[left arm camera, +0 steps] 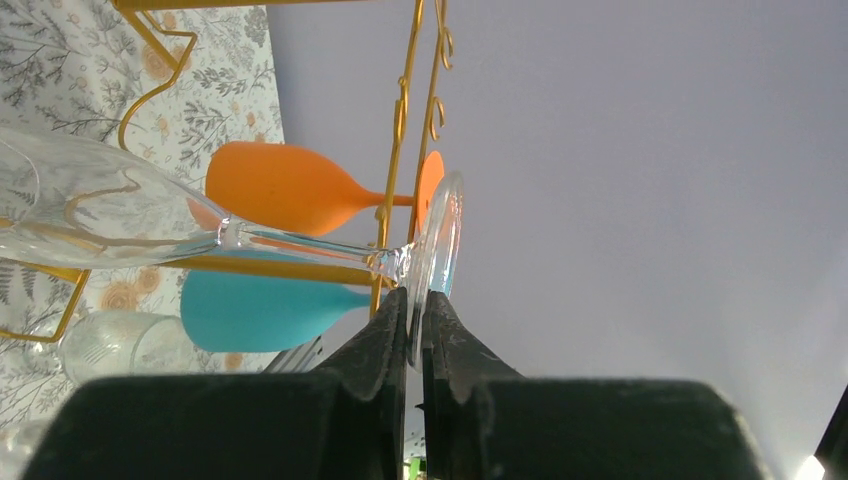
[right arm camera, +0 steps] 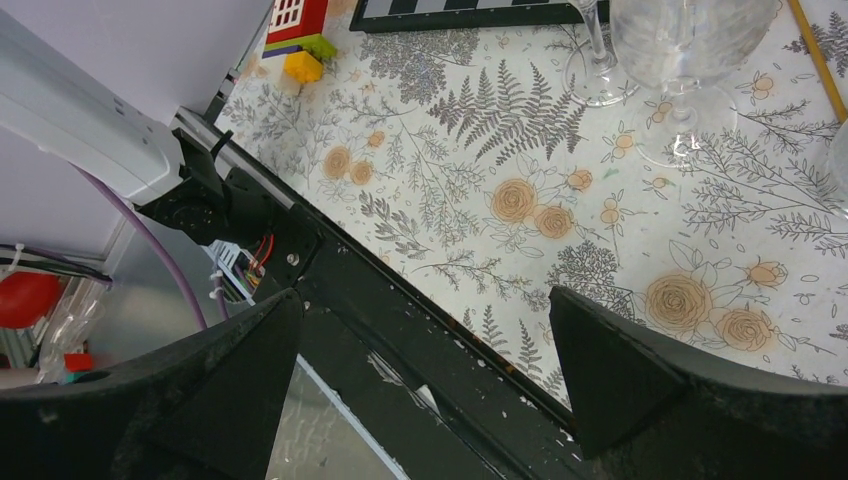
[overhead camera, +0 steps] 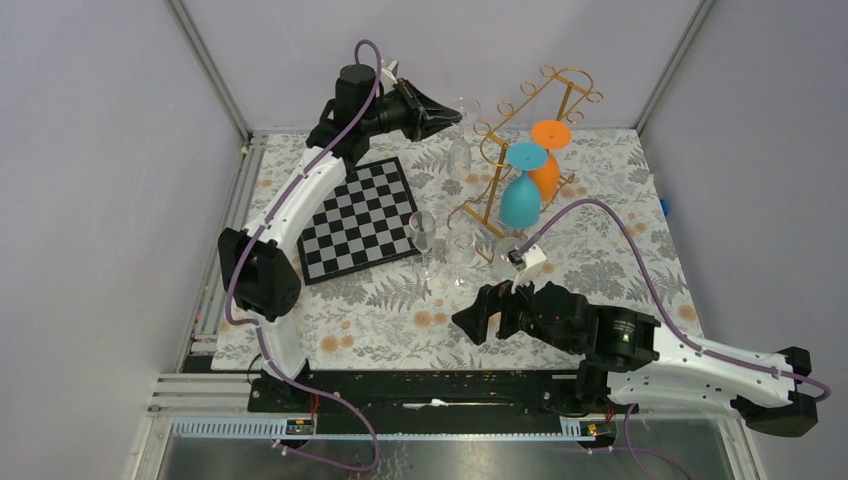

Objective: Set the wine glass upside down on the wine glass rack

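The table (overhead camera: 600, 290) carries the rack (left arm camera: 400, 105) at its far side, with an orange glass (left arm camera: 280, 185) and a blue glass (left arm camera: 260, 310) already hanging bowl-down from it. The left gripper (left arm camera: 416, 300) is closed narrowly on the rim of the foot (left arm camera: 445, 235) of the wine glass (left arm camera: 110, 215), holding it inverted in the air just beside the rack's rails. The right gripper (right arm camera: 422, 300) stands wide and empty near the front edge. Whether the stem has entered a slot is unclear, since the clear glass shows only faintly from above. For clean placement, the stem should line up with a free slot, the foot should ride above both rails, and the grip should release only once the foot rests on them.
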Available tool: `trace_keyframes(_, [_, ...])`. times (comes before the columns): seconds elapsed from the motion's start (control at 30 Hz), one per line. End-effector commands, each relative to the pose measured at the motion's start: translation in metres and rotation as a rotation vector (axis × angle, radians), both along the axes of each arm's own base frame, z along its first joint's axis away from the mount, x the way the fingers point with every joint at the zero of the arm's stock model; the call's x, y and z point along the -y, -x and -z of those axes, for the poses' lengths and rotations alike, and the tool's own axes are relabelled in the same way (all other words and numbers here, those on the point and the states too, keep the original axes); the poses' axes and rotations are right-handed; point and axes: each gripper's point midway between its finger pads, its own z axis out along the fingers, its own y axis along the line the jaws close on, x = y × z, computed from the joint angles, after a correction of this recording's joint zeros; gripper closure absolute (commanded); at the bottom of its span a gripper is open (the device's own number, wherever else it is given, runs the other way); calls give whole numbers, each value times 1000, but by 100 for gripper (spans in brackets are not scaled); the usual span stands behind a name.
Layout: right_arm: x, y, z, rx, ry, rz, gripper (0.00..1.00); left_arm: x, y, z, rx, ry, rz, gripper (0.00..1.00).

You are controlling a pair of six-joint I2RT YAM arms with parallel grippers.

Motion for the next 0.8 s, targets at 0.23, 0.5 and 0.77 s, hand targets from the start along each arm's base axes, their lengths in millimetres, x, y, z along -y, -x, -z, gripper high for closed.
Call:
trace_keyframes(0.23, [3, 5, -23, -37, -67, -34, 0, 6, -12, -46, 105, 100, 8, 100])
trace_keyframes(0.5, [7, 3, -22, -29, -72, -22, 1, 18, -8, -47, 91, 111, 41, 100])
trace_keyframes(0.77, [10, 3, -24, -22, -80, -20, 0, 23, -5, -44, 78, 101, 41, 100])
